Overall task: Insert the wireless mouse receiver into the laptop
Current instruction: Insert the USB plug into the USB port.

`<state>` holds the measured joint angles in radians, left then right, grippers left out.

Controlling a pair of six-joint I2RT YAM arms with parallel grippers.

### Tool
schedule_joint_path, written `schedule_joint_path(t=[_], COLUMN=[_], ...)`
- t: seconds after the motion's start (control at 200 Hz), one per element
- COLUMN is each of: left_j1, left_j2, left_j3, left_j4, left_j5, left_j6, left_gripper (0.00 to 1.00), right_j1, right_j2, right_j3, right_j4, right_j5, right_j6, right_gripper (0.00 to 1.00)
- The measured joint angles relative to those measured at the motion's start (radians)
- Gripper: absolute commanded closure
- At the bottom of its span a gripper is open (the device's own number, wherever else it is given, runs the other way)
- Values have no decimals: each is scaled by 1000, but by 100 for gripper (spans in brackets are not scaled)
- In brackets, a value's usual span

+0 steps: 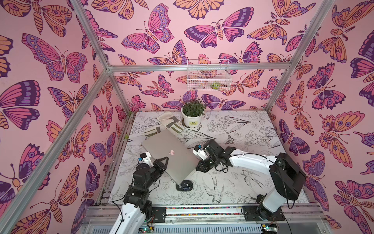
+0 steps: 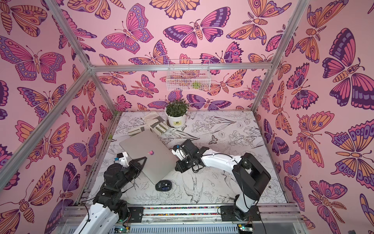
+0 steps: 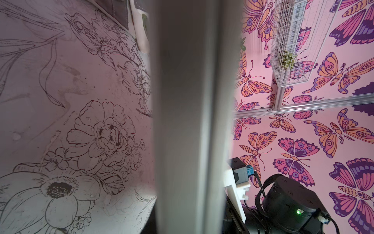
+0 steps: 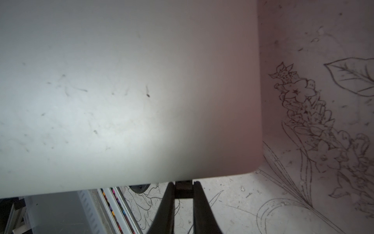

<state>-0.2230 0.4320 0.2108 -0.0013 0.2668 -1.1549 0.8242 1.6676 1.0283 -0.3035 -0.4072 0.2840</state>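
Okay, the laptop [image 1: 162,145] is shut, held up diagonal over the desk [image 1: 253,162]. The left tool [image 1: 165,162] looks clamped on 1 side edge, prob. to steady it. The right tool [image 4: 183,187] pinches the wireless mouse receiver [image 4: 183,190] at the opposite edge, lining up w/ a port, I'd judge.

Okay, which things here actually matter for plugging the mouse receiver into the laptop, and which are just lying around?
For the job: laptop, receiver.
Lying about: mouse, gloves, potted plant, wire basket.
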Motion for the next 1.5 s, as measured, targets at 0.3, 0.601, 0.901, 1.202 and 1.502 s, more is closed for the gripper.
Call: schedule_joint_path(t=[0.3, 0.601, 0.901, 1.202, 1.502], left_j1=[0, 0, 0, 1, 2], left_j2=[36, 44, 50, 87, 118], left_j3=[23, 31, 49, 66, 68], left_j4=[0, -7, -8, -14, -11], left_j5=[15, 36, 51, 59, 72], left_j6=[14, 21, 29, 38, 51], left_gripper=[100, 100, 100, 100, 100], right_j1=[0, 0, -6, -6, -6], right_j2=[0, -29, -55, -44, -26], right_j3=[5, 6, 5, 5, 9], right_j4=[-9, -49, -60, -55, -60], right_j5=[13, 9, 7, 14, 11], right_j6=[-14, -84, -111, -111, -129], right_gripper=[99, 99, 99, 100, 100])
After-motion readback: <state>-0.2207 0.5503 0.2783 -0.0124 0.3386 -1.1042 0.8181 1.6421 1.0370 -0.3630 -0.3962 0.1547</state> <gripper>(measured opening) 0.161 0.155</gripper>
